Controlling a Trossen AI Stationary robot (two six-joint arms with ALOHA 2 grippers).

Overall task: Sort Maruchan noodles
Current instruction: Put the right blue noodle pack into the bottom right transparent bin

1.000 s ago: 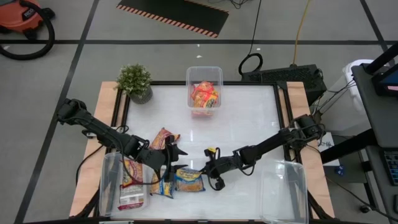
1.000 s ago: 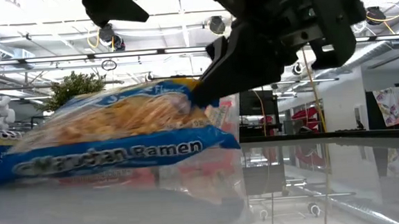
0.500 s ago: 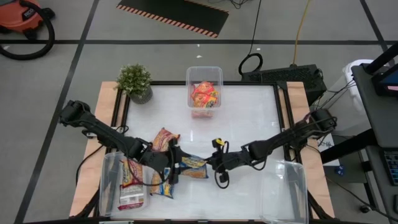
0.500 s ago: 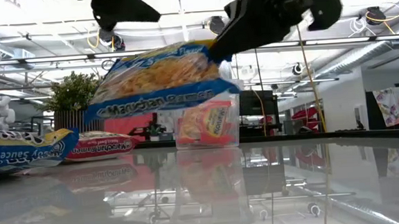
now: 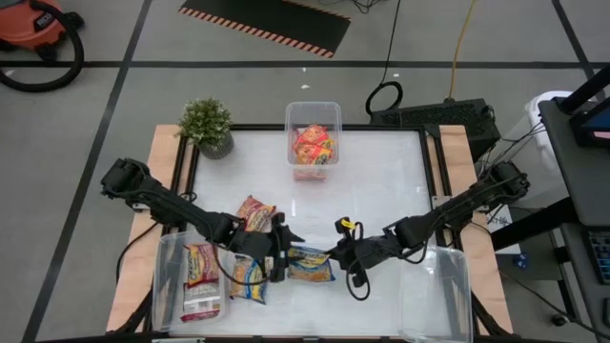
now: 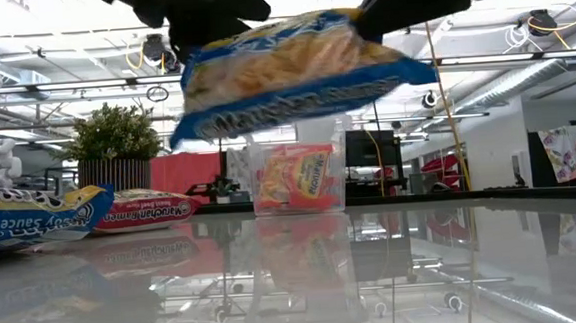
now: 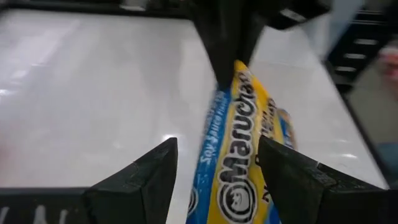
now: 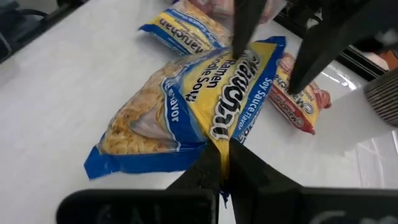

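Note:
A yellow-blue Maruchan packet (image 5: 310, 265) hangs in the air between my two grippers; the low view shows the packet (image 6: 293, 71) clear of the table. My right gripper (image 5: 336, 259) is shut on its right end. My left gripper (image 5: 284, 254) is open, its fingers (image 7: 155, 180) standing on either side of the packet's left end (image 7: 239, 143). Another yellow-blue packet (image 5: 246, 282) and a red-orange one (image 5: 254, 211) lie flat on the table. More packets (image 5: 201, 272) lie in the left clear bin (image 5: 164, 276). My right gripper pinches the packet's end edge (image 8: 214, 140) between its two fingers, coming roughly level from the table's right side. The packet is lifted clear and stretches away from the fingers toward the left arm. My left gripper: I cannot tell whether its open fingers touch the packet.
A clear bin (image 5: 313, 143) at the far middle holds red-orange packets. A second clear bin (image 5: 434, 286) stands at the near right corner. A potted plant (image 5: 208, 124) sits at the far left corner. Bare white table lies between the far bin and the grippers.
My right gripper has raised the yellow-blue packet from the table until it hangs clear, and carried it a little toward the table's right edge. My left gripper has moved toward the right with it, staying at the packet's left end.

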